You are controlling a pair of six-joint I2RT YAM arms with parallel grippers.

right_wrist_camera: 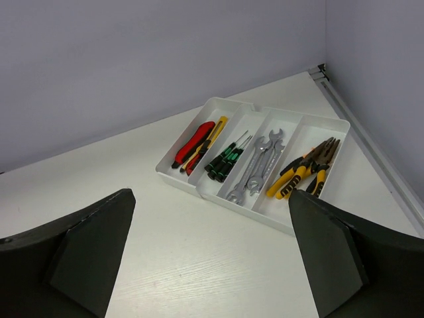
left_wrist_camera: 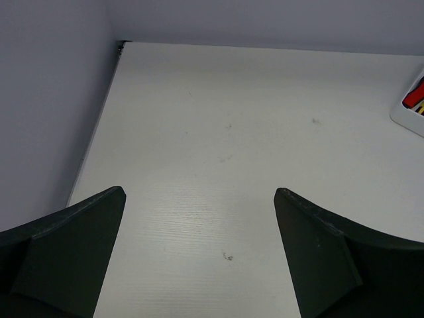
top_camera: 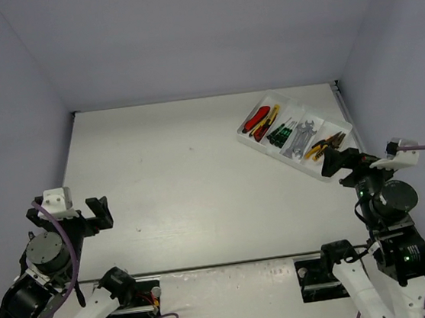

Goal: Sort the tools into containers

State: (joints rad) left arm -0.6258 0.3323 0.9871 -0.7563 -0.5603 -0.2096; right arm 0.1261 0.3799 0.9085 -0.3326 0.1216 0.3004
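Observation:
The white tray (top_camera: 242,134) sits at the back right of the table, and each of its four long compartments holds one kind of tool. From left to right these are red and yellow utility knives (right_wrist_camera: 195,142), black-green screwdrivers (right_wrist_camera: 225,159), silver wrenches (right_wrist_camera: 255,169) and yellow-handled pliers (right_wrist_camera: 301,172). My right gripper (right_wrist_camera: 209,193) hovers open and empty just in front of the tray's near end (right_wrist_camera: 177,180). My left gripper (left_wrist_camera: 199,191) is open and empty over bare table at the near left (top_camera: 69,214). No tool lies outside the tray.
Pale purple walls close the table in at the back, left and right. A metal rail (right_wrist_camera: 371,149) runs along the right edge. The arm bases (top_camera: 132,295) stand at the near edge. One tray corner (left_wrist_camera: 414,109) shows at the right of the left wrist view.

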